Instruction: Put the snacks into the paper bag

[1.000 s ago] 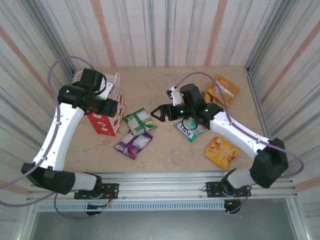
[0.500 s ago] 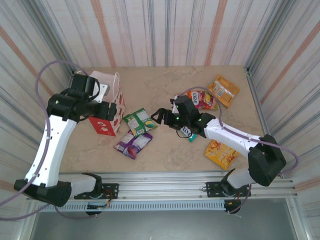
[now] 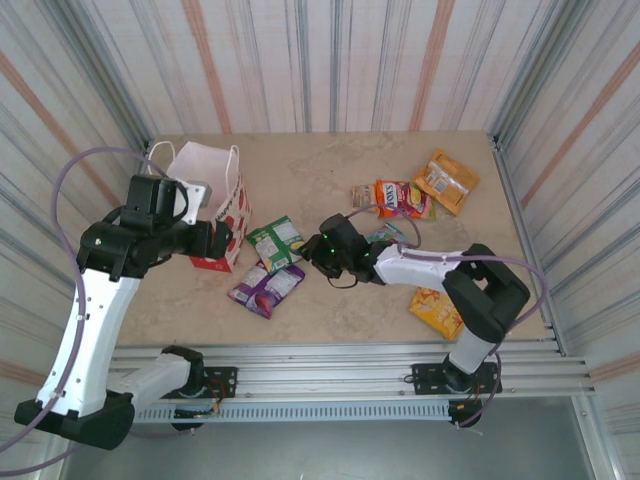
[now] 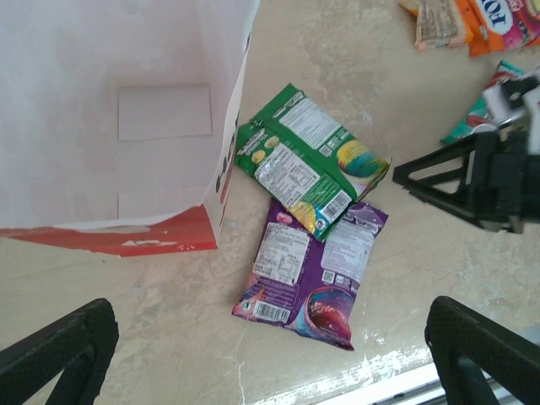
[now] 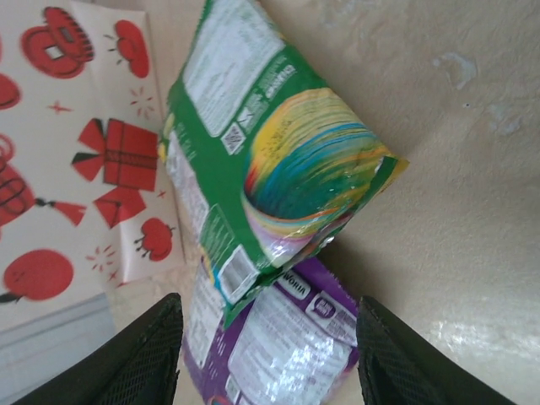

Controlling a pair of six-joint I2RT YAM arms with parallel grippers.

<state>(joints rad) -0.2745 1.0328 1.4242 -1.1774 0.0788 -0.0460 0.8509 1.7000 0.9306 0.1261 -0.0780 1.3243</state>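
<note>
The paper bag stood upright with its mouth open near the worktop's left edge, towards the far left corner. Just to its right lay the green packet, its near corner overlapping the purple packet, which lay closer to the near edge. The teal packet sat mid-worktop, partly hidden by the right arm. The orange-red packet and orange packet lay towards the far right corner, the yellow packet near the right end of the near edge.

We saw bare worktop along the far edge between the bag and the orange-red packet, and a strip along the near edge between the purple and yellow packets.

The right gripper was low at the green packet's right edge, its fingers apart with that packet's corner between them, not clamped. The left gripper hung before the bag's near side, fingers spread wide and holding nothing.

A second earlier the right gripper had been higher, just right of the green packet; it had since come down. The left arm had drawn back from the bag's mouth towards the near edge.
</note>
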